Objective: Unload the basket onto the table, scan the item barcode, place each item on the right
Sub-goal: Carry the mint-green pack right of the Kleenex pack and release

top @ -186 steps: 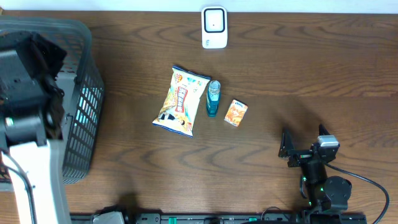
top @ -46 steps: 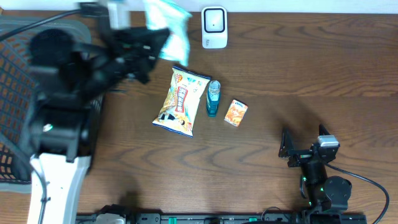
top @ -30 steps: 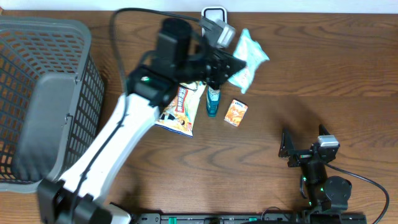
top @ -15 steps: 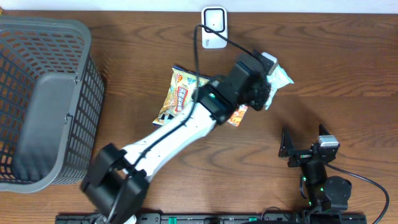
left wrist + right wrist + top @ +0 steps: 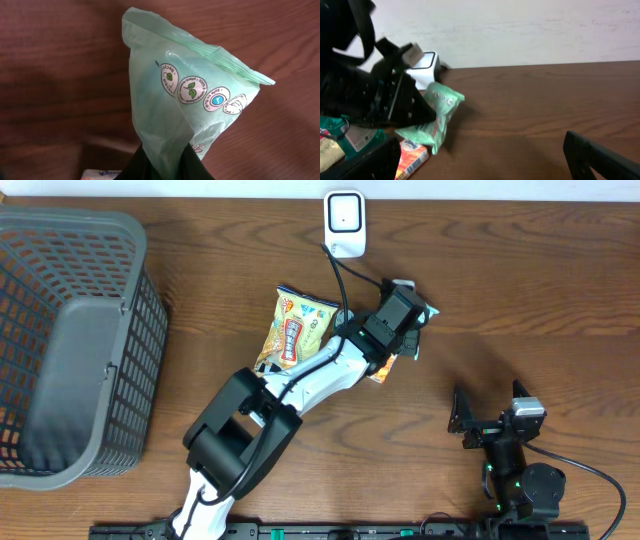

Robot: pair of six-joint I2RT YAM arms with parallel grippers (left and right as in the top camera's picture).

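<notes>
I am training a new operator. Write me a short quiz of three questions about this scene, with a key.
1. True or false: the left fingers are shut on the green pouch.
2. Where does the white scanner stand? A) at the far edge of the table; B) inside the basket; C) beside the right arm.
3. Fill in: the right fingers stand ____ and hold nothing.
Key: 1 true; 2 A; 3 open.

Pale green crinkled plastic pouch (image 5: 185, 100) printed with round leaf logos, sealed end fanned out, narrow end pinched in the left gripper (image 5: 165, 167), lying toward 5 o'clock from the white boxy scanner (image 5: 345, 223), which stands at 12 o'clock in the overhead view
</notes>
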